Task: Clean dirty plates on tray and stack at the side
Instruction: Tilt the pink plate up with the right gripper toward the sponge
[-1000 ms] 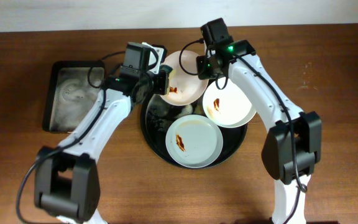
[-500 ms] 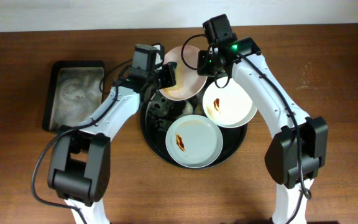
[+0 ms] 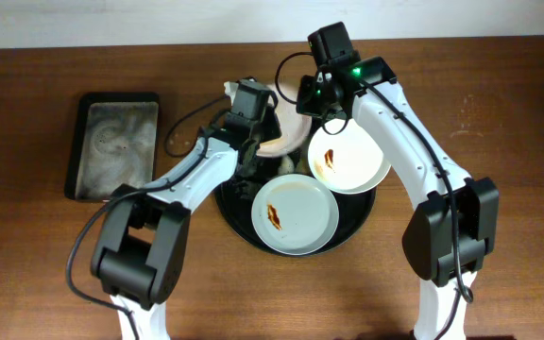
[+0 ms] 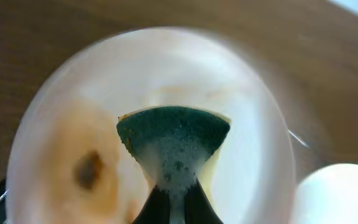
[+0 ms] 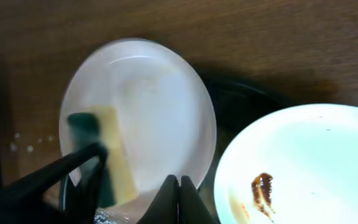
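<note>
My right gripper [image 5: 179, 182] is shut on nothing above one dirty plate [image 5: 157, 93], which sits tilted over the back of the round black tray [image 3: 237, 203]. My left gripper [image 4: 174, 186] is shut on a foamy green and yellow sponge [image 4: 174, 138], which presses against this plate's face [image 4: 241, 143]. A blurred brown smear [image 4: 89, 171] shows left of the sponge. In the overhead view this plate [image 3: 289, 140] sits between both grippers. Two more sauce-smeared plates [image 3: 349, 156] [image 3: 294, 215] lie flat on the tray.
A rectangular black sponge tray [image 3: 116, 142] with soapy residue lies on the brown table to the left. Foam and water sit on the round tray's bare left part [image 3: 246, 175]. Both arms cross over the tray's back half.
My left gripper has swept the sponge to the right across the tilted plate. The plate has tilted more steeply. The right arm has barely moved since half a second ago.
</note>
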